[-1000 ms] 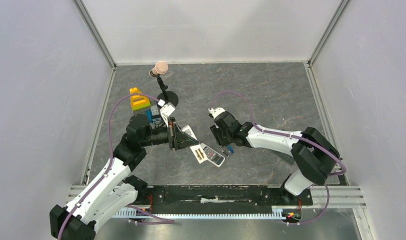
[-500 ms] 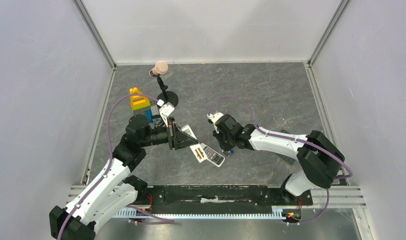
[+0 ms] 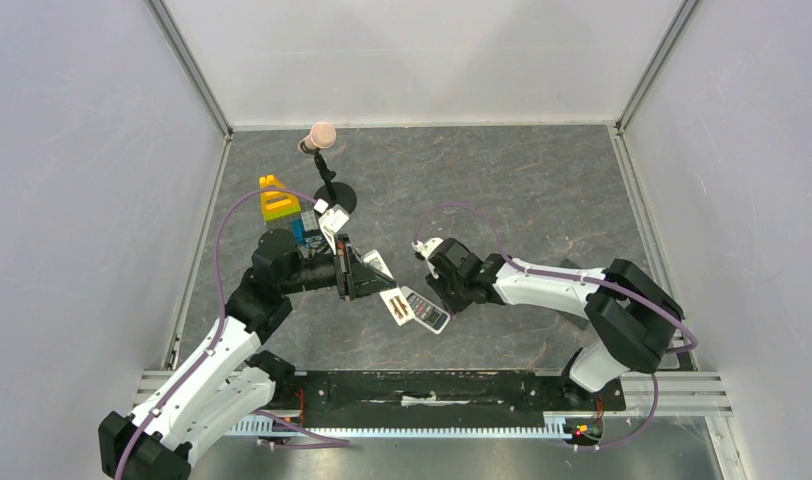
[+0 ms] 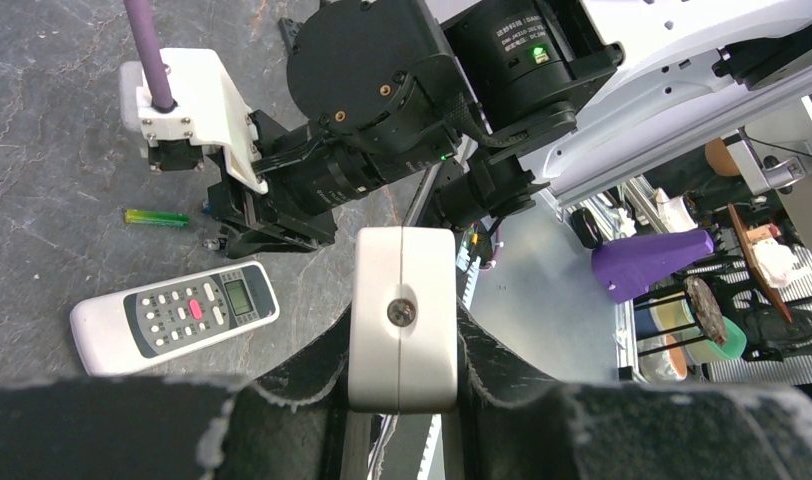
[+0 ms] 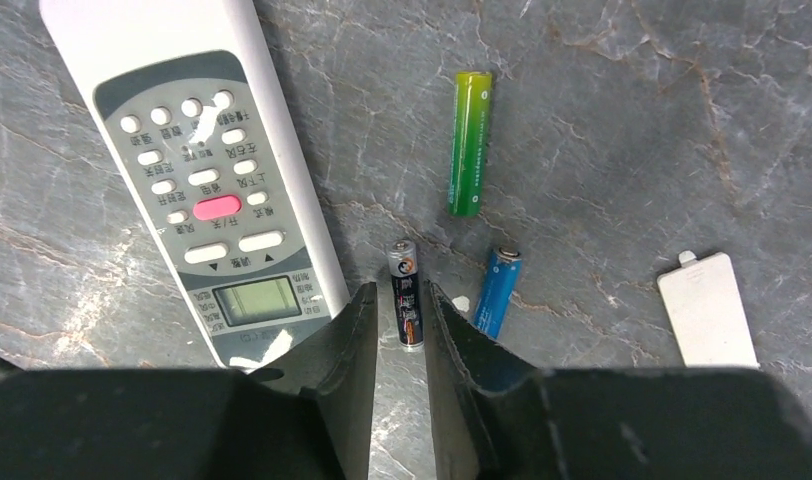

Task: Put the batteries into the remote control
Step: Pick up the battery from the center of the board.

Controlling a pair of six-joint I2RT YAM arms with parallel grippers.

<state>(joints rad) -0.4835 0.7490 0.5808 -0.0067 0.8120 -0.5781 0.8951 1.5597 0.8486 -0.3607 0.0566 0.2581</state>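
Observation:
The remote control (image 5: 212, 170), white with a grey button face and a small display, lies face up on the table; it also shows in the left wrist view (image 4: 172, 318) and from above (image 3: 425, 311). A dark battery (image 5: 405, 262) lies beside it, between the fingertips of my right gripper (image 5: 400, 290), whose jaws stand narrowly apart around it. A blue battery (image 5: 498, 292) and a green battery (image 5: 470, 142) lie loose close by. My left gripper (image 4: 402, 335) is shut on a white plastic body (image 4: 402, 300) seen end-on, with a screw in its end, held above the table (image 3: 365, 272).
A white battery cover (image 5: 706, 310) lies to the right of the blue battery. A stand with a pink ball (image 3: 322, 135) and a stack of coloured blocks (image 3: 278, 200) are at the back left. Grey walls close in three sides.
My right gripper has moved toward the near side and down, onto the batteries beside the remote control. The left arm and the white body it holds have not moved.

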